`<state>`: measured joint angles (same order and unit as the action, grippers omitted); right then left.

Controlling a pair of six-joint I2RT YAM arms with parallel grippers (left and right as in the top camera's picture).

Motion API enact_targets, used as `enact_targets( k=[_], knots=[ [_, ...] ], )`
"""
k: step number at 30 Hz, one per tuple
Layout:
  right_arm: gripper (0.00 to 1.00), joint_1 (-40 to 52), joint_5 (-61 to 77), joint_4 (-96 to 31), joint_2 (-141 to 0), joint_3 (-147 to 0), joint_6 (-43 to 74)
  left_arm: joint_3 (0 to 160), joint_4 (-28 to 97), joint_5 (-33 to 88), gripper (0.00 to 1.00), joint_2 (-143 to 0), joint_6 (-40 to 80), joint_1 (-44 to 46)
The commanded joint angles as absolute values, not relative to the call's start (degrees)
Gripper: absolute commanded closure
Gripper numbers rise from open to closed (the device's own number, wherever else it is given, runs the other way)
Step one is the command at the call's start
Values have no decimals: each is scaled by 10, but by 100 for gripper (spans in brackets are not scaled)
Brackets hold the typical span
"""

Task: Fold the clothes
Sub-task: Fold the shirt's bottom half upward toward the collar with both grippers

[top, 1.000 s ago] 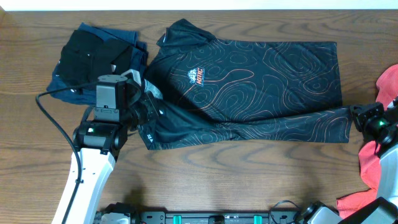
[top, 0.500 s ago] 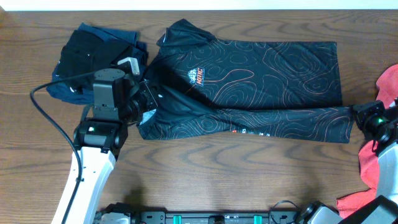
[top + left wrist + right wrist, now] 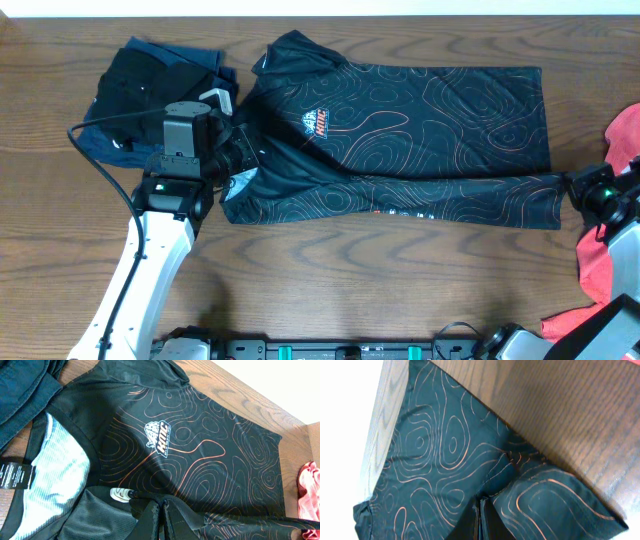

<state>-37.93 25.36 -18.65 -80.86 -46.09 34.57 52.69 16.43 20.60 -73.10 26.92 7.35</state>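
**Both grippers clamped on the shirt's near edge, fold under way**

The left gripper (image 3: 162, 506) is pinched shut on a folded-over flap of the black shirt (image 3: 420, 120). To the left of its fingertips lies the pale inner collar (image 3: 60, 480), and beyond them the chest logo (image 3: 158, 440). The right gripper (image 3: 481, 505) is clamped on the hem end. The shirt lies spread on the table (image 3: 350, 290) between the two hands, with a dark pile (image 3: 140, 90) beyond the left hand. The likely risk is that uneven travel skews the flap, or that the slick fabric slips from one pinch.
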Motion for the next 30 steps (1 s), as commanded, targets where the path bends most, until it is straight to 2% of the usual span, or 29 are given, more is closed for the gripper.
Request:
enact_targets(
  k=[1,6,7,10,13,17,22,25,27,30],
  knots=[
    [98,-374,243,-173,-828,-471,354,539,158,196,94,-736,253,75],
    [93,-364,251,-153,-853,-471,354,539,157,176,94,-736,253,75],
    [89,-361,252,-150,-857,-471,354,539,157,175,94,-736,253,75],
    [65,-351,262,-135,-864,-471,353,539,157,173,94,-736,253,75],
    [52,-350,291,-118,-863,-471,339,539,156,173,94,-736,253,75],
    [49,-351,336,-120,-861,-471,302,539,153,173,94,-736,253,75],
    [48,-351,341,-179,-860,-471,260,539,153,172,92,-737,253,75],
    [47,-351,341,-209,-860,-471,237,539,153,163,83,-737,251,75],
    [47,-351,341,-222,-860,-471,234,539,153,154,63,-737,250,75],
    [47,-351,341,-234,-860,-471,233,539,154,154,61,-737,246,75]
  ],
)
